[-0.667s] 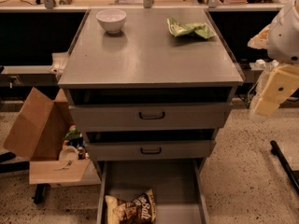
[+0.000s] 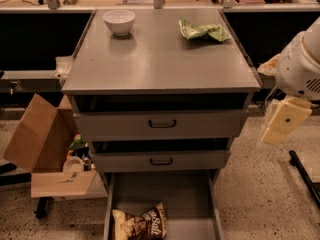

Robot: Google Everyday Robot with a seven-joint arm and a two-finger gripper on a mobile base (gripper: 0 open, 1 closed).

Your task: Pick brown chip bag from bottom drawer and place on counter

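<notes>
The brown chip bag [image 2: 141, 223] lies on the floor of the open bottom drawer [image 2: 165, 191], near its front left. The drawer is pulled out below two shallower drawers with black handles. The counter [image 2: 155, 59] is the flat grey top of the cabinet. My gripper [image 2: 274, 135] hangs from the white arm [image 2: 300, 66] at the right, beside the cabinet's right side at the height of the top drawer. It is well above and to the right of the bag and holds nothing that I can see.
A white bowl [image 2: 119, 21] stands at the counter's back left and a green bag [image 2: 203, 31] lies at its back right. An open cardboard box [image 2: 42, 139] with clutter stands on the floor to the left. A black bar [image 2: 305, 176] lies on the floor to the right.
My gripper has moved down and slightly left along the cabinet's right side. The bag and drawers have not moved.
</notes>
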